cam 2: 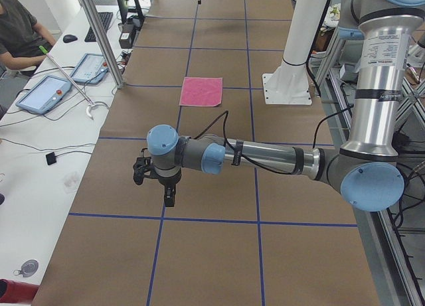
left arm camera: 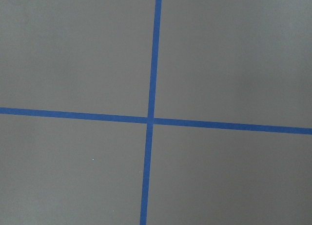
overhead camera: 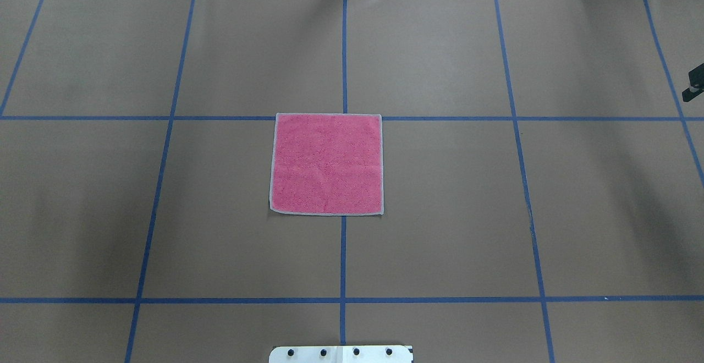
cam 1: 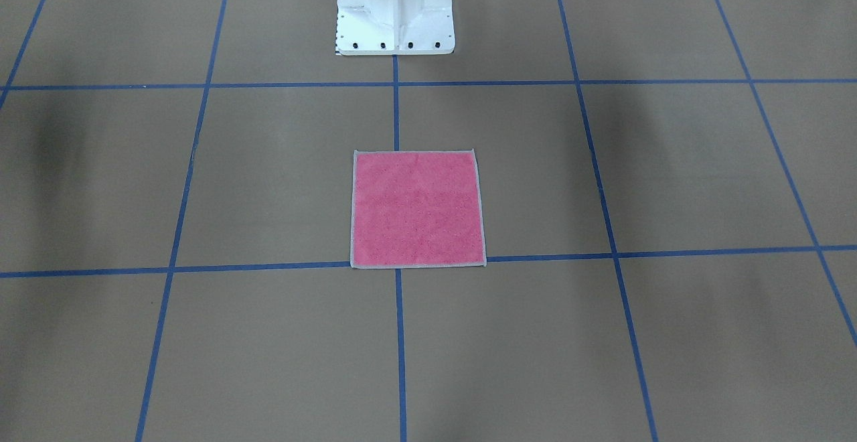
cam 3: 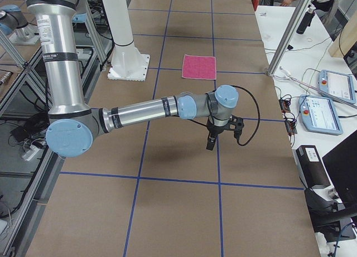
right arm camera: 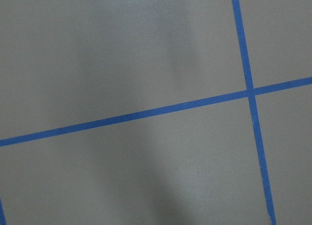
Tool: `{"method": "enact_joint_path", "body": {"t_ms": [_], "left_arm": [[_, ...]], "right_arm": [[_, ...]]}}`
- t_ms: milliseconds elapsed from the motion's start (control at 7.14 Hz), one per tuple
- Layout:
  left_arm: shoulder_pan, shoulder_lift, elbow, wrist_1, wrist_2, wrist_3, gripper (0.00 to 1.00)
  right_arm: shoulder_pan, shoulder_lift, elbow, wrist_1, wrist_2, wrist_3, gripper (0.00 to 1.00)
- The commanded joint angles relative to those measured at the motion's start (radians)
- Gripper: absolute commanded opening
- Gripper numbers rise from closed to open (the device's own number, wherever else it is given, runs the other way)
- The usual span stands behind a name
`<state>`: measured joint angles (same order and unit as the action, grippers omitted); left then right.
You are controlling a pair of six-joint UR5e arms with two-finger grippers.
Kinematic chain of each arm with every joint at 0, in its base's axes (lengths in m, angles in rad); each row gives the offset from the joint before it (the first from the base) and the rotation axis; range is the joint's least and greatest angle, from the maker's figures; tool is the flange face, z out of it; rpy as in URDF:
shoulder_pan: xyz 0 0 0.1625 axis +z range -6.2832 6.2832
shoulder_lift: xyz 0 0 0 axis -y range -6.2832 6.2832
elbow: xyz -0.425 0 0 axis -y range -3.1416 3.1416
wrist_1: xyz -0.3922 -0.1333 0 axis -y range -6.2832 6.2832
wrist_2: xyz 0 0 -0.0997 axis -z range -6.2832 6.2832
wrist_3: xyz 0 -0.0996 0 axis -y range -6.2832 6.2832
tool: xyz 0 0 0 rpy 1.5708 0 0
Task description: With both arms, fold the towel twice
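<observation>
- At the middle of the table I see the towel lying flat and unfolded, pink face up, with its light grey border showing all round.
- Its edge farthest from the robot runs along one of the blue tape lines that cross the brown paper. The centre line coming out from the white pedestal passes under it.
- Nothing touches the towel, and both arms are well apart from it.
- From the camera at the table's left end, the left arm reaches out level over that end, with the left gripper hanging down above the paper. I cannot tell from there whether its fingers are spread or closed.
- From the camera at the table's right end, the right arm stretches out the same way over that end, its right gripper pointing down near a tape crossing. I cannot tell the state of its fingers either.
- Both wrist cameras give me only brown paper and crossing tape lines, with no fingers and no towel in them.
- Beside the table's far long edge, a seated person is at a white desk with two pendant tablets.
</observation>
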<state>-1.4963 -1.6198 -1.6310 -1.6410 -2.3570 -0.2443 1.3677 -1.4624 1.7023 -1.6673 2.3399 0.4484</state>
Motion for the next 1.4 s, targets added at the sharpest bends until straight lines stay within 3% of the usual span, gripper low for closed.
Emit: {"method": "enact_joint_path", "body": {"t_ms": [0, 841, 1121, 1261], "left_arm": [[0.005, 0.009, -0.003, -0.002, -0.002, -0.001, 1.0], [0.007, 0.034, -0.003, -0.054, -0.033, -0.012, 1.0], [0.063, 0.034, -0.021, -0.077, -0.097, -0.083, 1.0], [0.118, 0.037, -0.041, -0.15, -0.096, -0.161, 1.0]], "right_arm": [[-0.016, -0.012, 0.005, -0.005, -0.042, -0.043, 1.0], [-0.033, -0.039, 0.043, -0.009, -0.045, -0.05, 1.0], [-0.056, -0.039, 0.068, -0.005, -0.031, -0.047, 1.0], [-0.112, -0.039, 0.085, 0.003, -0.01, -0.043, 1.0]]}}
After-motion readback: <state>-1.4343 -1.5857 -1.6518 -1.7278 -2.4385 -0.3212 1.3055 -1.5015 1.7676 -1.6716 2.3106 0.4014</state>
